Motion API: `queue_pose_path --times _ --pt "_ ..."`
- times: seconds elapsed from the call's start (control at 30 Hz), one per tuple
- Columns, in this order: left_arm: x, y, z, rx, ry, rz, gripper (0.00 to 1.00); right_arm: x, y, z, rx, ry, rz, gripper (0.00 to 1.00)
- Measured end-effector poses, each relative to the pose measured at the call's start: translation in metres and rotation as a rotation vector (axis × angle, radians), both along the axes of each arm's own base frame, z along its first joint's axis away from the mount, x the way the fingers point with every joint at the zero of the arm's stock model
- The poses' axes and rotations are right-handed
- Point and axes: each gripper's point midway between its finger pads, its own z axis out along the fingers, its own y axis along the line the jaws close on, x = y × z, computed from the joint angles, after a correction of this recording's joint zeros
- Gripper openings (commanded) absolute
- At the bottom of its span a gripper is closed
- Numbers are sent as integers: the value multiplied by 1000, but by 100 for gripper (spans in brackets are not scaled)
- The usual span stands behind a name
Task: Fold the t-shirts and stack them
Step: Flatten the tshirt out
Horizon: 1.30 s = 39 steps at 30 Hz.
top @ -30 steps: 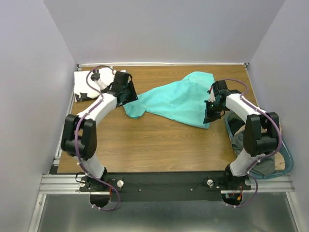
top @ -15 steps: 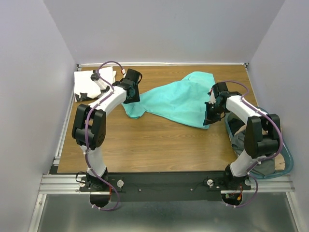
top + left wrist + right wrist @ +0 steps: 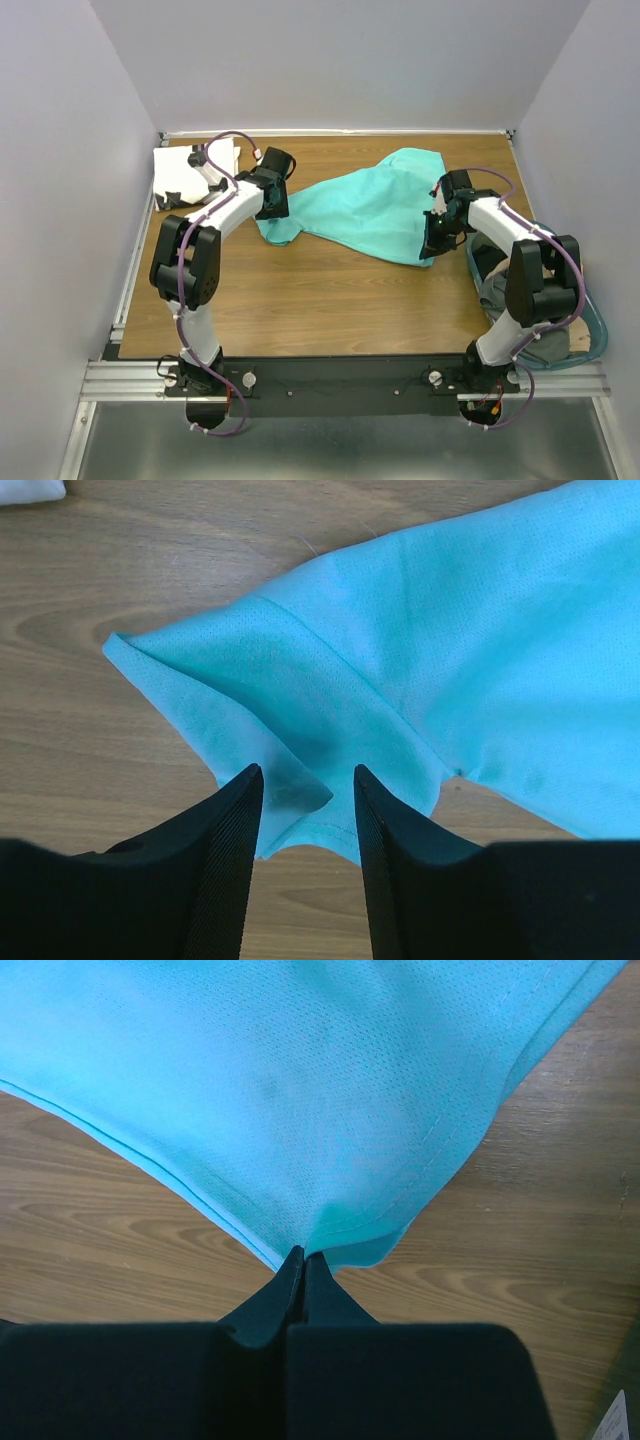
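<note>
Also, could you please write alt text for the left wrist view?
The left gripper, jaws open, frames a sleeve corner of the turquoise t-shirt lying on the wooden table. A sliver of the white t-shirt shows top left.

My brown wood-grain table (image 3: 300, 300) sits boxed in by plain pale lilac-grey walls (image 3: 340, 60), an aluminium rail (image 3: 130, 380) along its near edge.

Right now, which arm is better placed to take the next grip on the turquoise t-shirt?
Left. The left gripper hangs with open jaws astride a sleeve edge of the turquoise t-shirt, needing only to close. The right gripper is shut on a hem corner.
</note>
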Motion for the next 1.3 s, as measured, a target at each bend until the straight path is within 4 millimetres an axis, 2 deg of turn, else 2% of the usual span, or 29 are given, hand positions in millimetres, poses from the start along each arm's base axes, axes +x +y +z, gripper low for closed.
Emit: queue_pose_path --times 0.2,0.5,0.53,0.63,0.87,1.0,1.1,1.13,1.23,1.3 --pt "0 2 -7 19 14 -8 43 0 1 0 7 1 2 0" --pt "-2 4 -19 58 36 -23 13 0 2 1 11 0 3 0" --pt "-2 4 -19 60 38 -22 7 0 2 1 11 0 3 0" --pt "-2 5 -18 67 37 -22 0 0 2 1 11 0 2 0" --pt "-4 5 -15 58 41 -13 0 6 3 6 16 -14 -13 0" --pt "-2 6 8 -16 4 7 0 23 6 25 29 -66 -33 0" --pt "8 10 39 -99 -55 29 0 43 9 49 43 -134 -46 0" --pt "20 13 62 -144 -106 43 0 50 10 59 46 -158 -50 1" --pt "45 16 106 -229 -212 54 0 78 12 97 53 -265 -60 0" --pt "64 20 145 -289 -301 58 0 105 12 133 55 -358 -69 1"
